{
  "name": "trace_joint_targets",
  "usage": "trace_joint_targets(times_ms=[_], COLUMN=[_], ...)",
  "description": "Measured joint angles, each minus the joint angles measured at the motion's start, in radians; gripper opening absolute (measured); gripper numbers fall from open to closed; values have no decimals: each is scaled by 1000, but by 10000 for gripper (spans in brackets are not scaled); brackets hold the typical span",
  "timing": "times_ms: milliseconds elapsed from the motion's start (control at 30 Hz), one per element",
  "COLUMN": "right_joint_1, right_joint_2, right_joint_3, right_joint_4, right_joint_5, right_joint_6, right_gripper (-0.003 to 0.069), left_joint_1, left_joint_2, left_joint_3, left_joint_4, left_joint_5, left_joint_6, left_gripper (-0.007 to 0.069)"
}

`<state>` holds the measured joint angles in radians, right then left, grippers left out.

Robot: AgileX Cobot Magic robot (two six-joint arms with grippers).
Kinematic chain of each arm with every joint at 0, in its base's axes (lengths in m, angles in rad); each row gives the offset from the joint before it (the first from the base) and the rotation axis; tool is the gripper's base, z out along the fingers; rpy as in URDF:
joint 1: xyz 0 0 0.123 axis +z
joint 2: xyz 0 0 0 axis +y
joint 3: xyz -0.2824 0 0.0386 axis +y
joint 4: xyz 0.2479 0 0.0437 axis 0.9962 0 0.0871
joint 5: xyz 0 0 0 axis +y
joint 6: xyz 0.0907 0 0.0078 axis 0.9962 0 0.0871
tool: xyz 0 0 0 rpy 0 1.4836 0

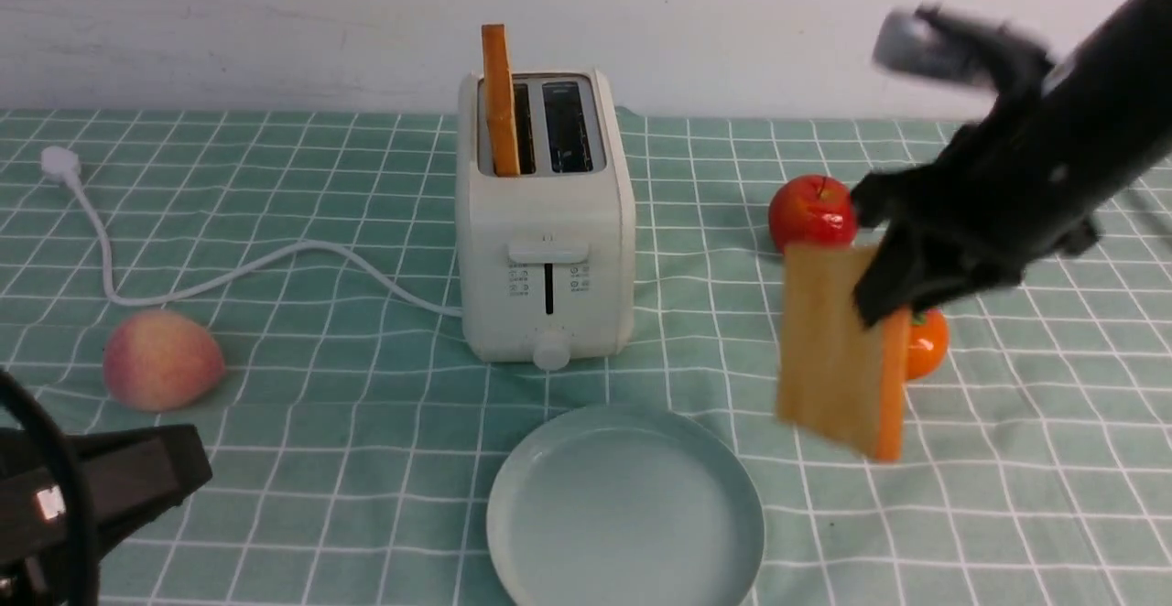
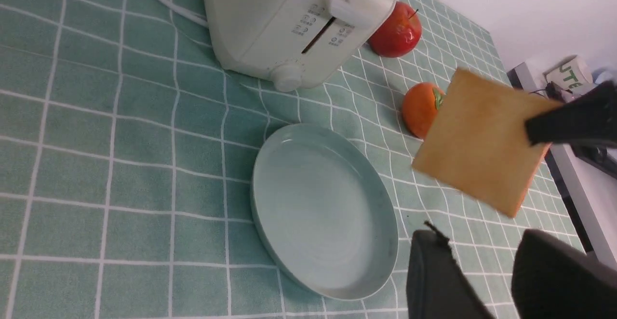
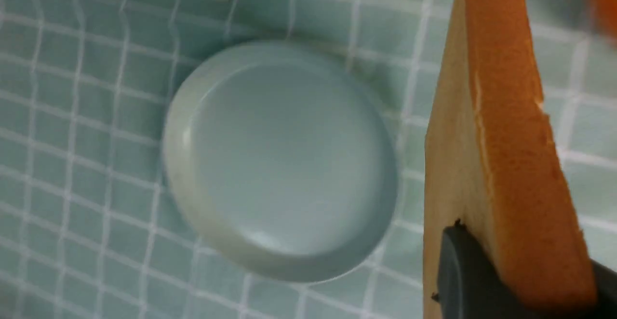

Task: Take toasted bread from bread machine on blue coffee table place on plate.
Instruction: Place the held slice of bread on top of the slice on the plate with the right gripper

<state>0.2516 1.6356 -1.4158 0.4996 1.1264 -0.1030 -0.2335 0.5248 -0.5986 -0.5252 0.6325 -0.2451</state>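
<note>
right gripper (image 1: 886, 299) is clamped on the top corner of one toast slice (image 1: 838, 359), with a dark finger on each face. the slice hangs tilted in the air with its orange crust edge turned toward the front camera. it's off to the right of the plate (image 1: 632, 411), not over it, and touching nothing below. left gripper (image 2: 487, 285) is held up at the near left, fingers apart around plain air.

just behind the hanging slice there's an orange (image 1: 927, 342), and a red apple (image 1: 810, 212) a bit further back, both on the cloth. the second slice (image 1: 499, 98) stands upright in the left slot of the bread machine (image 1: 547, 249), poking well above the top. the plate sits in front of the toaster with a strip of cloth between them.

the table (image 1: 320, 423) is pale teal cloth with a white grid, a little rippled, running back to a plain white wall (image 1: 275, 20). a white cord (image 1: 229, 272) snakes from the toaster's left side to a plug (image 1: 59, 165) at the back left, and a peach (image 1: 160, 359) lies near the left side. the cloth between the slice and the plate is open, and so is the near right corner.
</note>
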Motion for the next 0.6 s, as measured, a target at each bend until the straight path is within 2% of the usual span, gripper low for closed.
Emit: trace_joint_targets(times_ms=[67,133,267,333,433,600], right_joint_1=[24,51,83,87,87,85], right_joint_2=[32,69,158,209,260,297], right_joint_3=[80,152,210,217,217,217], right_joint_4=[162,370,665,773,836,784], right_joint_5=[-55,-104,-145,-161,-171,-124], right_joint_6=[-92,-272,-551,-645,-681,-681], right_gripper=[109,109,109,109,136,327], left_joint_1=[0,0,0,0,0,0], left_joint_2=[15,30,51,62,68,69], left_joint_3=[0,0,0,0,0,0], left_joint_4=[-5,-23,-59,-66,-67,-57], left_joint_5=[1,-1,-3,1,6,-9], left_joint_6=[0,0,0,0,0,0], left_gripper=[238,238,238,238,238,251])
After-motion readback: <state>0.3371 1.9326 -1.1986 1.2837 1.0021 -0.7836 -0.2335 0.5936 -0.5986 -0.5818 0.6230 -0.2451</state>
